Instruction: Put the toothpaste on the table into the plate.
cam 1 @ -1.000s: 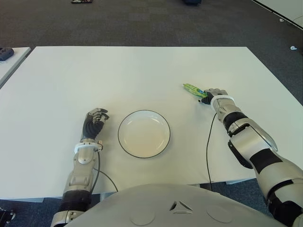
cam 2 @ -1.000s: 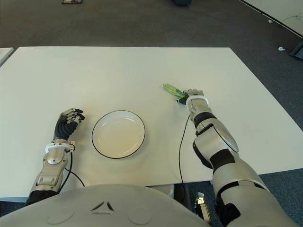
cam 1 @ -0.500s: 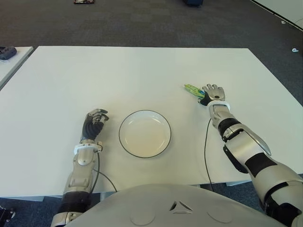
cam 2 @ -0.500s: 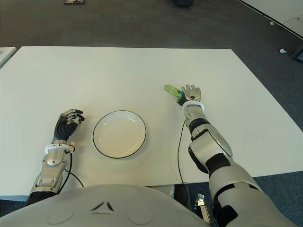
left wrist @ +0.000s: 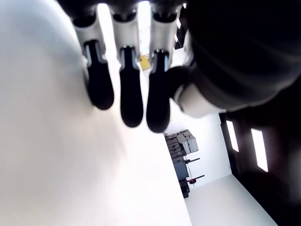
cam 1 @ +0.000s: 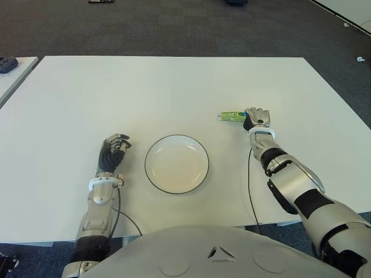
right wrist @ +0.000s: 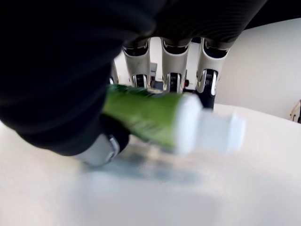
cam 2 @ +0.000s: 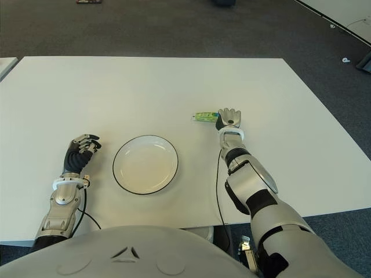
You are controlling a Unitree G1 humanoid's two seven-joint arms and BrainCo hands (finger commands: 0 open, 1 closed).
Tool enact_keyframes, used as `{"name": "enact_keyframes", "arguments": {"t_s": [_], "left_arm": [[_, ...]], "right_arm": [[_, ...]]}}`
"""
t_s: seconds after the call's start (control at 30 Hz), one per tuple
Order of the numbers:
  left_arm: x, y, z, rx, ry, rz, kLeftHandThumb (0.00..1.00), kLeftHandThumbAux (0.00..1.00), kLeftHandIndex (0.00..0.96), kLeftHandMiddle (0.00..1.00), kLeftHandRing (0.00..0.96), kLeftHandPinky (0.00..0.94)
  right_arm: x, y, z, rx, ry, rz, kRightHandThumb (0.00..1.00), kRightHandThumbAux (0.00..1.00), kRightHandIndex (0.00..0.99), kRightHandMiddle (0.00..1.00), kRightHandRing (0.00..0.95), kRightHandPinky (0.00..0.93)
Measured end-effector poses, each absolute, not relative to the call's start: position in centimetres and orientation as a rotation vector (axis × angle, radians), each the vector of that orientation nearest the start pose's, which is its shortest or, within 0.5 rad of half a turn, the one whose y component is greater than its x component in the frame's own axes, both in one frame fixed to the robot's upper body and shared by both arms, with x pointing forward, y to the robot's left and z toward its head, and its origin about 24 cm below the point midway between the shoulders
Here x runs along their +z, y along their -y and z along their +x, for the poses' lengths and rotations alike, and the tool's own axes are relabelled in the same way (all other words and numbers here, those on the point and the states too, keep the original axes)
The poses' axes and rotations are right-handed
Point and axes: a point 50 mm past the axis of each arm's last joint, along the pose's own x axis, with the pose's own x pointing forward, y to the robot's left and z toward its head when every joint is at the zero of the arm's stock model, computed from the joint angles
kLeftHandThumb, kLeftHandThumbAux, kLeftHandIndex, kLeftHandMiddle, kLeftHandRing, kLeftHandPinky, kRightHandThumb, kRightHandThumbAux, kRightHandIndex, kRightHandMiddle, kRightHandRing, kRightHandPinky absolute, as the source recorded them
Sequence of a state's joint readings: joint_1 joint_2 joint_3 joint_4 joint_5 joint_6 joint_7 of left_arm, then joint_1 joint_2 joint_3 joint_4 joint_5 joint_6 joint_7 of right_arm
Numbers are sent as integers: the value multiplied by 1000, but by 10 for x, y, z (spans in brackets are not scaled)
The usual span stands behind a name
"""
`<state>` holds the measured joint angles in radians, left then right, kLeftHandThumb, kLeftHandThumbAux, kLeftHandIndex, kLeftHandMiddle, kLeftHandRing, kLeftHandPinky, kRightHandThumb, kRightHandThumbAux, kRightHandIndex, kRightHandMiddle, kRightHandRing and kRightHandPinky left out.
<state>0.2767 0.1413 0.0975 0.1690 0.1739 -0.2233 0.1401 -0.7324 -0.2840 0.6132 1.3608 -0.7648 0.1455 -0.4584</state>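
A green toothpaste tube (cam 1: 231, 116) with a white cap lies level on the white table (cam 1: 174, 87), to the right of and beyond the plate. My right hand (cam 1: 257, 117) is at the tube's right end. In the right wrist view the toothpaste tube (right wrist: 150, 117) runs across the palm, with the thumb on one side and the fingers (right wrist: 171, 70) curled down behind it. The white plate (cam 1: 149, 174) with a dark rim sits near the table's front, with nothing in it. My left hand (cam 1: 113, 152) shows to the left of the plate, its fingers (left wrist: 129, 89) curled and holding nothing.
A black cable (cam 1: 250, 185) runs from my right wrist back over the table's front edge. A second table (cam 1: 14, 75) with a dark object (cam 1: 6, 63) on it stands at the far left. Dark carpet surrounds the table.
My right hand is closing around the tube's end. The tube has swung from a diagonal lie to a level one and shifted slightly left. The left hand has not moved.
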Motion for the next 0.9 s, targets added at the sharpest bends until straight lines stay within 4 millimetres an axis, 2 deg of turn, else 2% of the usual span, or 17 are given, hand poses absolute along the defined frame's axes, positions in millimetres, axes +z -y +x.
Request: {"name": "enact_keyframes", "arguments": {"t_s": [0.33,0.9], "left_arm": [[-25,-222,176,238,-203,329,706,724,425,526,503,470],[-26,-222,178,236,-202,330,707,723,426,544,505,434]], "right_arm": [[-12,207,334,16,-290,-1612,701,725,437,766,758,780],[-14,207,333,26,-297,-1562,699,726,438,806,801,813]]}}
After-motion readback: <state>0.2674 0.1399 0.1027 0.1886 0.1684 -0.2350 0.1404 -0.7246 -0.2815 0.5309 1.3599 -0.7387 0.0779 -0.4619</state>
